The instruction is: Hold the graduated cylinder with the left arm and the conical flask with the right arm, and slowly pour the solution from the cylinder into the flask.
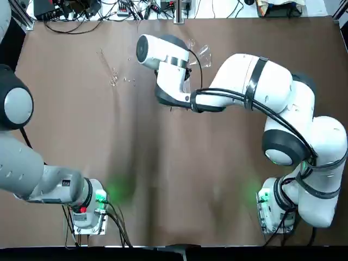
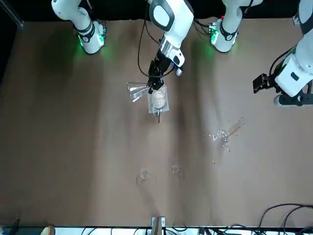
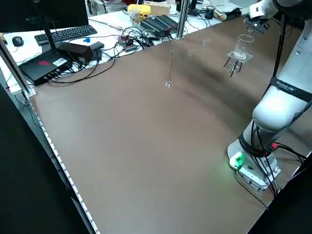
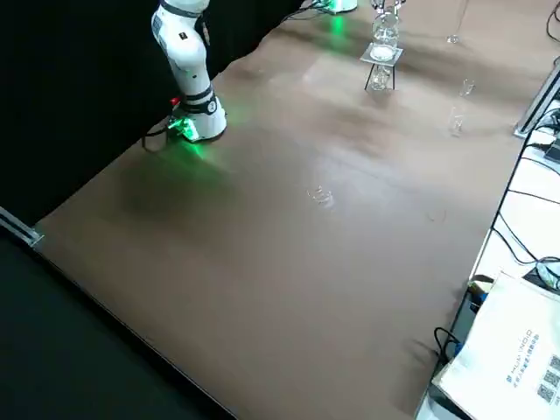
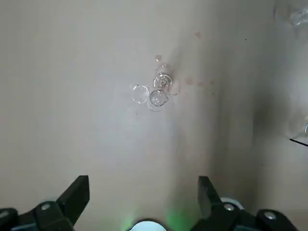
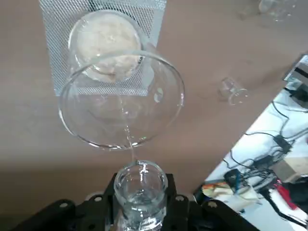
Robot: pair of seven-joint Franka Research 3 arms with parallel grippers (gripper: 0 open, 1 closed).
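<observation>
The graduated cylinder (image 3: 170, 68) stands upright on the desk (image 1: 163, 179), alone and well apart from both arms; nothing grips it. In the left wrist view you look straight down on its mouth and foot, with the left pincer (image 5: 143, 192) spread wide above it and empty. So on the left side, the grasp is not yet made.

The conical flask (image 6: 122, 98) is already taken: the right pincer (image 6: 141, 202) pinches its neck and carries it tipped on its side, off the desk, just above the glass beaker (image 2: 159, 98) that sits on a wire-mesh stand (image 6: 103, 19). That half of the hold is done, and you would judge the flask is already pouring its liquid into the beaker.

Left to do, by my reading: finish pouring from the flask into the beaker.

Whether the cylinder holds any solution you cannot tell; the glass is too faint. The right pincer's fingers are plainly in view around the flask neck. Small glass bits (image 2: 144, 172) lie on the desk farther out.
</observation>
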